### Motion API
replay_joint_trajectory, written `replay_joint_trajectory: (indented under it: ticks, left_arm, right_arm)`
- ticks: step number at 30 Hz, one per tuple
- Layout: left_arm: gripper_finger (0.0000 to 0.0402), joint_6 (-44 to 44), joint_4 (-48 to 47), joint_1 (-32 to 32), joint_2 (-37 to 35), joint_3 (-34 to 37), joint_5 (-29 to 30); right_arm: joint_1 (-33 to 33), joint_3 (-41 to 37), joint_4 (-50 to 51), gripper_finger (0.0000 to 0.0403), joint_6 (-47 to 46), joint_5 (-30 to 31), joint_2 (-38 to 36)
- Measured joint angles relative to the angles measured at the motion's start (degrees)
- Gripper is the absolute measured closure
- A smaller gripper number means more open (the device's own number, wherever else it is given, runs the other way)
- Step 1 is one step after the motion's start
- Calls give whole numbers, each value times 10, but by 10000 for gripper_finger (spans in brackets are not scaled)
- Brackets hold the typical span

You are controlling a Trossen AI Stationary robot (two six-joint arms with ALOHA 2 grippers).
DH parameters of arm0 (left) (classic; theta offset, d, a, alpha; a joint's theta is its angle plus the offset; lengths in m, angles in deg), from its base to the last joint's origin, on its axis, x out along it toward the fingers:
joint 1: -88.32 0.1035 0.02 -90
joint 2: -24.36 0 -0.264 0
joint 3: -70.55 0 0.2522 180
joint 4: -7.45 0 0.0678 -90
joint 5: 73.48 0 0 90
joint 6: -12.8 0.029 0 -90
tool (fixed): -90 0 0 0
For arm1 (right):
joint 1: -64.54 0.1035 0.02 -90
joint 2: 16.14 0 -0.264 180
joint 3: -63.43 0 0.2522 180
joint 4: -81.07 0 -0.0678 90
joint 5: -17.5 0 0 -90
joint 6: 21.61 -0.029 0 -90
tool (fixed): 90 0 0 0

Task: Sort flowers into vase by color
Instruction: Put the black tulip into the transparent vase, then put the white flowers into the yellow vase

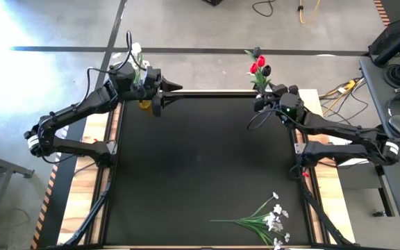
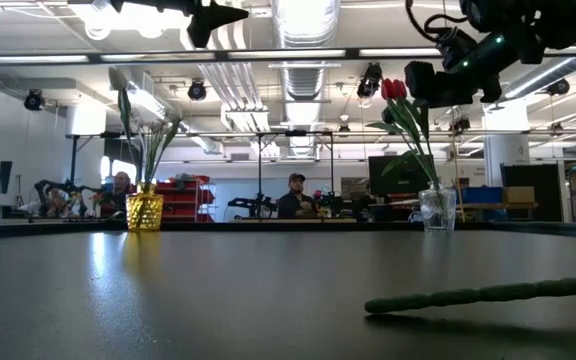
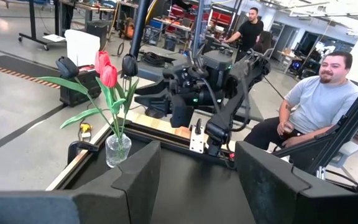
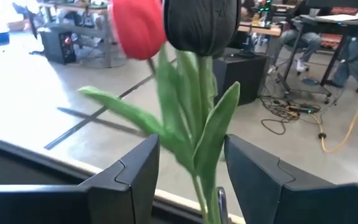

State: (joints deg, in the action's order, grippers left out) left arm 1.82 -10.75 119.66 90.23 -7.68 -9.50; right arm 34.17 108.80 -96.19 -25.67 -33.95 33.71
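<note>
A clear glass vase [image 2: 436, 210] stands at the table's far right edge and holds red tulips [image 1: 257, 64] and dark tulips [image 1: 264, 71]. My right gripper [image 4: 191, 168] is open just beside them. Its fingers stand on either side of the green stems [image 4: 201, 180] below a dark head [image 4: 201, 25] and a red head [image 4: 138, 28], and touch nothing that I can see. A yellow vase [image 2: 144, 211] with white tulips [image 1: 137, 50] stands at the far left edge. My left gripper [image 1: 167, 96] is open and empty above the table beside it. A spray of tiny white blossoms [image 1: 268, 219] lies flat near the table's near right corner.
The black table top [image 1: 200, 160] lies between the two arms. The spray's long green stem [image 2: 488, 293] stretches across the near right of the table. People sit and stand in the room beyond the far edge [image 3: 316, 99]. Cables lie on the floor to the right [image 1: 339, 89].
</note>
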Motion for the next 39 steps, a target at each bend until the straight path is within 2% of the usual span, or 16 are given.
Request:
replay_joint_trajectory:
  ticks: [10, 19, 23, 28, 35, 39]
  left_arm:
    - [210, 0, -34, -8, 0, 0, -15]
    - [218, 10, -77, -52, 7, 0, -16]
    - [244, 26, -109, -97, 25, 0, -15]
    - [297, 41, -115, -174, 65, 0, 8]
    - [387, 46, -114, -283, 153, -34, 75]
    - [397, 39, -114, -341, 219, -89, 149]
  right_arm:
    - [50, 70, 208, 224, -26, 6, -44]
    - [110, 160, 371, 235, -49, 15, -44]
    - [160, 192, 439, 279, -84, -18, -37]
    - [238, 205, 488, 376, -141, -54, -23]
    - [330, 205, 498, 394, -190, -56, -21]
    - [345, 202, 514, 394, -189, -74, -26]
